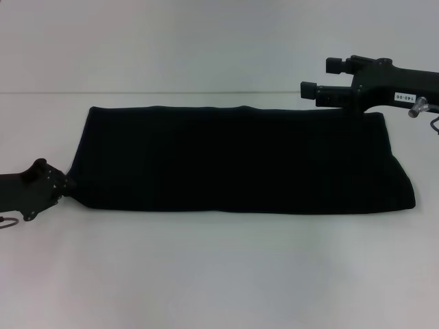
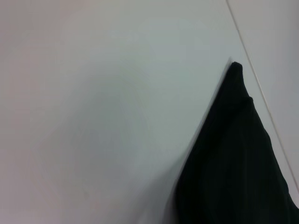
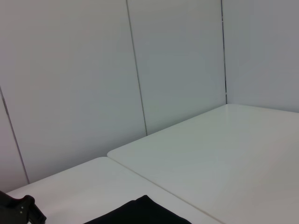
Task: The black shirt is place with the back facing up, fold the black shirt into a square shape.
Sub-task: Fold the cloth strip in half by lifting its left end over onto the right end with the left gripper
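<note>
The black shirt point(image 1: 240, 161) lies on the white table as a long flat band running left to right, with no lettering showing. My left gripper point(image 1: 63, 184) is low at the shirt's near left corner and touches the fabric edge. Only the shirt point(image 2: 238, 158) and the tabletop appear in the left wrist view. My right gripper point(image 1: 317, 77) hovers open above the shirt's far right corner, fingers pointing left with nothing between them. A corner of the shirt point(image 3: 140, 212) shows in the right wrist view.
The white table point(image 1: 219, 267) stretches wide in front of the shirt and behind it. A seam between two tabletops point(image 3: 154, 184) runs past the shirt. Pale wall panels point(image 3: 70, 93) stand behind the table.
</note>
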`<state>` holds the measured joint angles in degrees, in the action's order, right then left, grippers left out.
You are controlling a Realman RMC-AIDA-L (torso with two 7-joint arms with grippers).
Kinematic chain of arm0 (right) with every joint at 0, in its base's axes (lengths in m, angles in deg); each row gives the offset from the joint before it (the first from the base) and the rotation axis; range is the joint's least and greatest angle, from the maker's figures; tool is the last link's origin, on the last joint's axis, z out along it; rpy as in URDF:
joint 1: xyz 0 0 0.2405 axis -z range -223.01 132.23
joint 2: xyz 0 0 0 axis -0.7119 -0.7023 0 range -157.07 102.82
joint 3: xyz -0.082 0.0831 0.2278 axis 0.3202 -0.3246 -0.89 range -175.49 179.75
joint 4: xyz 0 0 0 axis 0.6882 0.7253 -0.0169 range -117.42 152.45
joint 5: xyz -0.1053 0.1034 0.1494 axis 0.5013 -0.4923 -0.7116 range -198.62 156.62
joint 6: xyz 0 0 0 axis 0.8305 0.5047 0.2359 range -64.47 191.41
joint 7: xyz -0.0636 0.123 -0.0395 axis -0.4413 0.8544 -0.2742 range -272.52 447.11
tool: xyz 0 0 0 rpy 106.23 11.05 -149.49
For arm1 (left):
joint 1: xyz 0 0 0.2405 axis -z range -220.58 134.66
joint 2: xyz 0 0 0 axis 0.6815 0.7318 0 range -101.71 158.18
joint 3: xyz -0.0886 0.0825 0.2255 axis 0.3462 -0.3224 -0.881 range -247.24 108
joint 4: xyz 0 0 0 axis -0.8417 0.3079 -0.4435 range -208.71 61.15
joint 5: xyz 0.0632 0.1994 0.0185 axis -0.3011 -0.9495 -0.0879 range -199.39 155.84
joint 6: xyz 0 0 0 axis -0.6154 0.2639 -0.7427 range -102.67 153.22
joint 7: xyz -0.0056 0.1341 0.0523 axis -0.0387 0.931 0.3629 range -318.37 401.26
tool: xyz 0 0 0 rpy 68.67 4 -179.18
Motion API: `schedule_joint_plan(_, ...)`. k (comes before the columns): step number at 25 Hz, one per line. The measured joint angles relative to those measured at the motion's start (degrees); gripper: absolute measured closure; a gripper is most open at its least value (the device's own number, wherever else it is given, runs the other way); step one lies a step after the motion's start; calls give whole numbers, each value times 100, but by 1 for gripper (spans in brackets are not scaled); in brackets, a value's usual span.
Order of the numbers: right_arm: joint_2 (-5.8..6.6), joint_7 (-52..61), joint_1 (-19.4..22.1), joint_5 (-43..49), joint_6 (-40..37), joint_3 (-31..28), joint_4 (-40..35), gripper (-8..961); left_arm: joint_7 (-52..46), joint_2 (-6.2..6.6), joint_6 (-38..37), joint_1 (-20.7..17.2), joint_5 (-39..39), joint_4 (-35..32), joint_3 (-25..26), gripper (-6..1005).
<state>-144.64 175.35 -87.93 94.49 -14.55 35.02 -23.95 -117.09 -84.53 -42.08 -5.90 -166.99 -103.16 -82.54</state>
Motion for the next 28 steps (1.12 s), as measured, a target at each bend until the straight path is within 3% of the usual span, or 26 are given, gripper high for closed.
schedule_joint_plan(10,-4,-16,34,-35,32,-2,51,45,429,-1,18,-62,65,83,77,944)
schedule_joint_plan(19,-122,-25,131,-418,131,-11,112,44,1861,-55,-412,-522,676,-46,365,937)
schedule_joint_plan(28,-154,-37,132,-642,240,-4,384,44,2290,-18,-705,-924,742,-558,413,936)
